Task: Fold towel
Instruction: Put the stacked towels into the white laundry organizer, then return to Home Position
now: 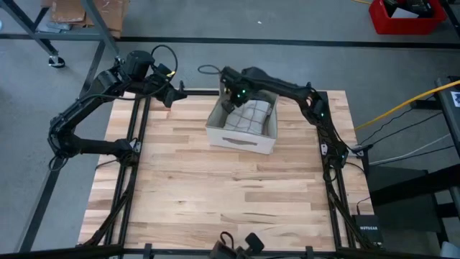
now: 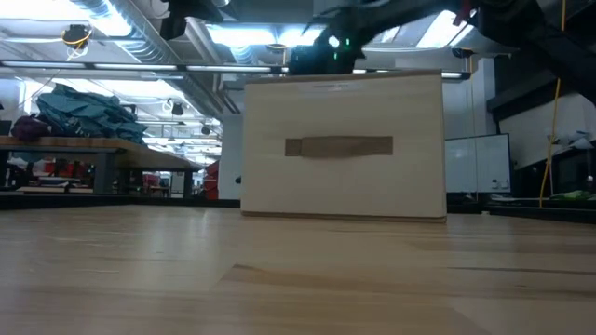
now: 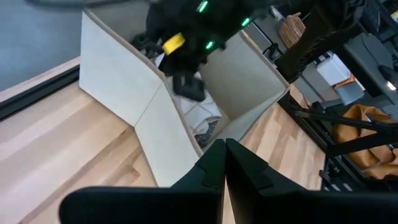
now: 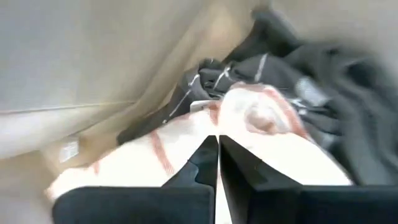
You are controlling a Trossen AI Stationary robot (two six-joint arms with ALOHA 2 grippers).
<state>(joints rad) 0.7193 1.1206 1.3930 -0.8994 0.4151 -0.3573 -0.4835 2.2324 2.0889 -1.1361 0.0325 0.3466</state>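
The towel (image 1: 249,115) is lying bundled inside the box (image 1: 240,140) at the table's far edge, and the right gripper (image 1: 231,101) is reaching down into it, fingers nearly pressed together with cloth directly ahead of the tips. The left gripper (image 3: 224,163), fingers pressed together, is waiting outside the box, so the right arm is clearly nearer.

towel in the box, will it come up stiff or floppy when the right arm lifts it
Probably floppy: the towel lies bunched and creased in the box, so it should drape and trail. It looks like light cloth and may snag the darker fabric beside it. The right pincer is shut at its folds, so expect only a pinch.
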